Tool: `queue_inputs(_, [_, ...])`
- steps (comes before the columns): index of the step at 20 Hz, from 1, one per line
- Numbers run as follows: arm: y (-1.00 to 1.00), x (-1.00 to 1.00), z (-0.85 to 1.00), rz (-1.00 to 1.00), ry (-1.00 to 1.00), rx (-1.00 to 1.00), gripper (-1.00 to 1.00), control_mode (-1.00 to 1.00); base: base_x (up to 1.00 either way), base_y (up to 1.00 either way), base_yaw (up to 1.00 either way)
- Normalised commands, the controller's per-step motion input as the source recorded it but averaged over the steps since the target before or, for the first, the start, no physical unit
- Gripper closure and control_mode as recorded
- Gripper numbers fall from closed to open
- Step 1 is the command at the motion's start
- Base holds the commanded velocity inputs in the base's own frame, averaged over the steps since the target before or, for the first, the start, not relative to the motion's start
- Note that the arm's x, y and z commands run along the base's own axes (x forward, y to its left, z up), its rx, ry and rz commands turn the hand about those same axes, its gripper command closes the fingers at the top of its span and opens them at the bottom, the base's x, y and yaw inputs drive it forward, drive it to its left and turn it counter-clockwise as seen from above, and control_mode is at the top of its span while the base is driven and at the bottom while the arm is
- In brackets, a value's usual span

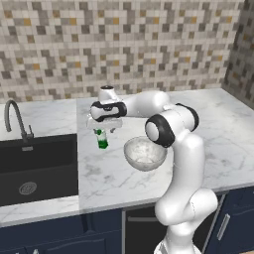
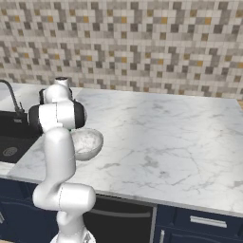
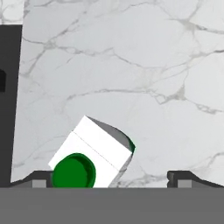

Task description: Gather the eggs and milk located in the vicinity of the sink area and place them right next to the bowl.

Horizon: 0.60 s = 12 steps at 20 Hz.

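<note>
The marble desk [image 1: 213, 134] runs from the black sink [image 1: 37, 166] with its gooseneck tap [image 1: 15, 119] across to the far corner. The glassy bowl [image 1: 145, 154] sits on it, near the front edge, a little way from the basin. The milk [image 1: 102, 139] stands upright on the desk between sink and bowl, just beside the bowl but not touching it; judging by that spot, it looks as good as delivered. No eggs can be made out by the bowl, so fetching them seems to be what is left. The white arm reaches from the base, elbow bent above the bowl, forearm stretched level toward the sink side, hand pointing straight down over the carton. The claw [image 1: 104, 130] hovers right above the green cap [image 3: 73, 171], fingers [image 3: 40, 180] spread fully apart, holding nothing
</note>
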Motion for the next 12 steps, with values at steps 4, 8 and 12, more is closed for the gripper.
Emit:
queue_inputs(4, [0.18,-0.06,0.0,0.0,0.0,0.0,-1.0,-1.0,0.0,0.0,0.0])
queue_inputs(8, [0.0,-0.24,-0.06,0.0,0.0,0.0,-1.0,-1.0,0.0,0.0,0.0])
queue_inputs(12, [0.0,-0.08,-0.24,0.0,0.0,0.0,-1.0,-1.0,0.0,0.0,0.0])
